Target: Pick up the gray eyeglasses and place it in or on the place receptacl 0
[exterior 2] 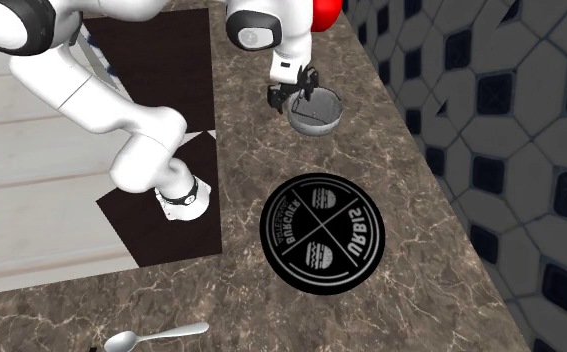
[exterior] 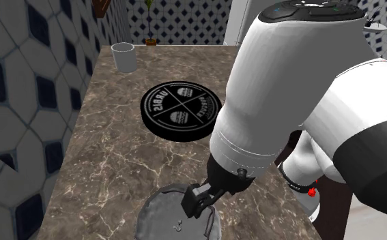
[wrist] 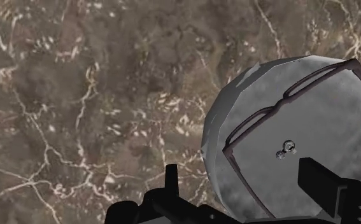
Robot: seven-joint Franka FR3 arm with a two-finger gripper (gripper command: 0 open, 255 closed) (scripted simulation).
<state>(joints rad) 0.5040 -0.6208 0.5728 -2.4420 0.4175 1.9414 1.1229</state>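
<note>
The gray eyeglasses (exterior: pixel 166 213) lie in a gray bowl on the brown marble counter (exterior: pixel 117 157) near its front edge, with gray lenses in a thin dark frame (wrist: pixel 300 114). My black gripper (exterior: pixel 200 198) hovers just over them, open. Its two fingers stand apart in the wrist view, the bowl's rim and one arm of the glasses lying between them without visible contact. From the second exterior view, the gripper (exterior 2: pixel 296 92) is above the eyeglasses (exterior 2: pixel 321 112). The receptacle is a flat black round disc with white burger print (exterior: pixel 181 110), further back on the counter (exterior 2: pixel 321 233), apart from the glasses.
A white cup (exterior: pixel 124 56) stands at the counter's far end, a small potted plant (exterior: pixel 150 39) behind it. A metal spoon (exterior 2: pixel 157 338) lies beyond the disc. Blue-and-white tiled walls (exterior: pixel 21 102) border the counter. A red object (exterior 2: pixel 327 12) sits by the stand.
</note>
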